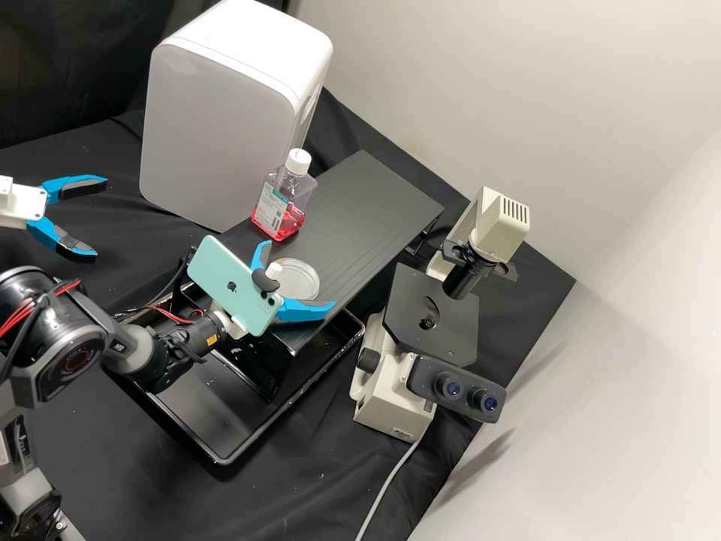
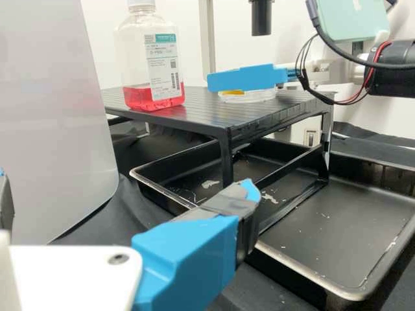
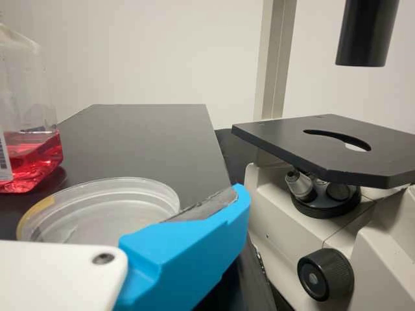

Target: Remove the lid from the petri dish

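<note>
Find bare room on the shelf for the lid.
The far half of the shelf, past the flask and dish, is bare. The tray is open at its near corner. It is crowded at the dish, flanked by the right jaws.

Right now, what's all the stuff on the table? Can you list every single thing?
petri dish: one, clear, near end of the shelf.
flask: one, clear, red liquid, white cap, on the shelf.
shelf: one, black, standing in the tray.
tray: one, black, on the bench.
box: one, white, behind the flask.
microscope: one, white and black, beside the shelf.
left gripper: blue, open, near the box.
right gripper: blue, open, straddling the petri dish.
</note>
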